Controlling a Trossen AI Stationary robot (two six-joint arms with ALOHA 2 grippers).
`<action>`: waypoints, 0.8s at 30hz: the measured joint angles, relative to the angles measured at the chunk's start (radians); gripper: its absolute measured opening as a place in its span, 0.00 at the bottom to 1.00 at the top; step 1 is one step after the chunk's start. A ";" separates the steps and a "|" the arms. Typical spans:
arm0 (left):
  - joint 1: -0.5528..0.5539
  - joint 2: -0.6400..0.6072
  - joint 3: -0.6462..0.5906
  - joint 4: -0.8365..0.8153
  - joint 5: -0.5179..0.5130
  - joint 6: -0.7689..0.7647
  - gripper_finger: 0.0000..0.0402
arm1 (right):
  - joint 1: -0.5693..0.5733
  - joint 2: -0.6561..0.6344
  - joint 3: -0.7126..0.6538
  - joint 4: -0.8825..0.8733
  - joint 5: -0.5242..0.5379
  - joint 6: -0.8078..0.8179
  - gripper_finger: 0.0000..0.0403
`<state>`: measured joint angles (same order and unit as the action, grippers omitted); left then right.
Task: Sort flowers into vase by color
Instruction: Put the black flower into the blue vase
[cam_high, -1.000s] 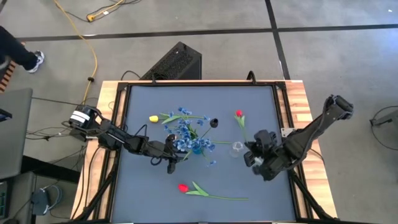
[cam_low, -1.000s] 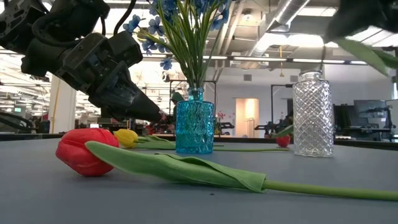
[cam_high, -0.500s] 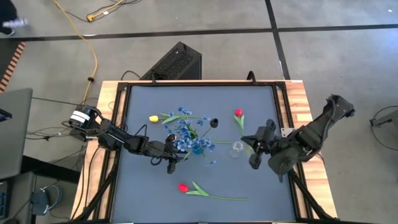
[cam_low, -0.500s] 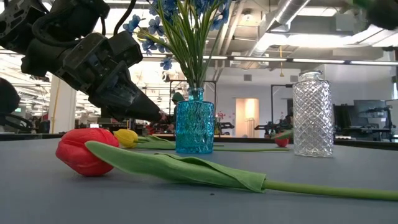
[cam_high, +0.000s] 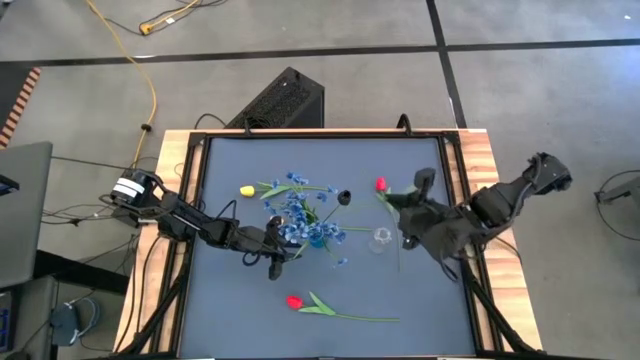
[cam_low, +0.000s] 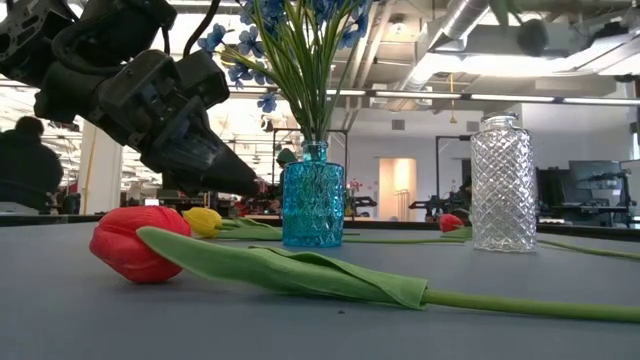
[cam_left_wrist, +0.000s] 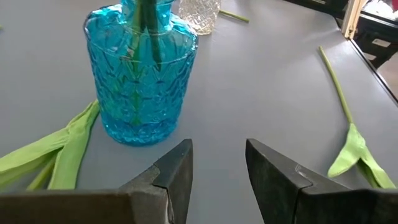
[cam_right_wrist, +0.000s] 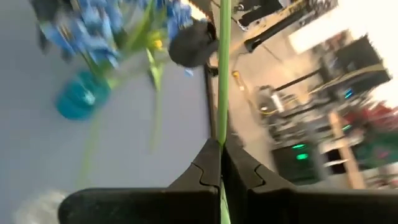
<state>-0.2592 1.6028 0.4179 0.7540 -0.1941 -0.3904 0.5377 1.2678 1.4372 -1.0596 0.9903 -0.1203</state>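
A blue glass vase (cam_high: 318, 238) (cam_low: 312, 205) stands mid-table and holds the blue sprays (cam_high: 295, 213). Beside it on the right stands a clear glass vase (cam_high: 381, 238) (cam_low: 502, 183). My left gripper (cam_high: 276, 252) (cam_left_wrist: 217, 168) is open, just left of the blue vase (cam_left_wrist: 140, 81), touching nothing. My right gripper (cam_high: 400, 220) (cam_right_wrist: 221, 149) is shut on the stem of a black tulip (cam_high: 381, 184) (cam_low: 450, 222), right of the clear vase. A red tulip (cam_high: 294, 301) (cam_low: 130, 243) lies flat near the near edge. A yellow tulip (cam_high: 247, 190) (cam_low: 203, 220) lies far left. My right gripper pinches the black tulip's green stem (cam_right_wrist: 222, 127) between its two fingers, somewhere along its middle. The head (cam_high: 381, 184) and the free stem end (cam_high: 398, 262) are held up well above the table top (cam_low: 590, 248).
A small dark round object (cam_high: 343, 197) (cam_right_wrist: 193, 43) sits just beyond the blue sprays. The lying red tulip's long stem and leaf (cam_high: 350, 316) (cam_low: 290, 270) cross the near part of the table. A person (cam_low: 28, 165) shows in the room behind.
My right gripper has moved toward the far edge and turned, keeping its hold on the black tulip. The tulip's leaf, seen high in the low view before, has risen. The left arm stays still.
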 joint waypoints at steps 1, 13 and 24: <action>0.000 0.000 0.000 0.000 0.005 -0.006 0.34 | -0.014 0.000 0.000 -0.010 -0.008 -0.061 0.07; 0.000 0.000 0.000 -0.004 0.006 -0.025 0.34 | -0.053 0.000 0.000 -0.067 -0.210 -0.585 0.07; -0.011 0.000 0.000 -0.002 0.114 -0.150 0.34 | -0.007 0.196 -0.002 -0.273 -0.158 -0.626 0.06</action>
<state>-0.2702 1.6028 0.4179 0.7524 -0.0800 -0.5406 0.5303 1.4642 1.4349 -1.3328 0.8325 -0.7465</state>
